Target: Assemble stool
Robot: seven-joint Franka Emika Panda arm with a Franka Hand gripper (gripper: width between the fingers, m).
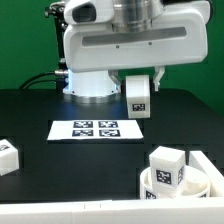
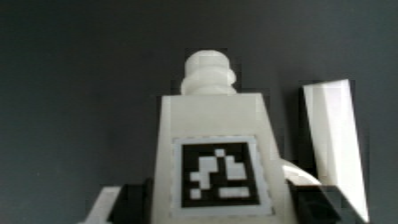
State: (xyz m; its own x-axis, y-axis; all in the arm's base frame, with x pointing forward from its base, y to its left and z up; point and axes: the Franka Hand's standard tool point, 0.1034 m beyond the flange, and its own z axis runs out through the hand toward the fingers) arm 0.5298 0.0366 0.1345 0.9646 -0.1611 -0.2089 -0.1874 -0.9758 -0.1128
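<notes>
My gripper [image 1: 138,92] hangs above the table near the arm's white base and is shut on a white stool leg [image 1: 137,97] with a black-and-white tag. In the wrist view that leg [image 2: 217,140] fills the middle, its rounded peg pointing away, clamped between the dark fingers [image 2: 294,182]. The round rimmed seat [image 1: 198,190] sits at the exterior view's lower right with another tagged leg [image 1: 166,166] standing in it. A third leg [image 1: 8,155] lies at the exterior view's left edge.
The marker board [image 1: 97,130] lies flat on the black table in front of the arm's base, below and to the left of the held leg. A pale ledge [image 1: 70,214] runs along the front edge. A white strip [image 2: 327,120] shows beside the leg in the wrist view.
</notes>
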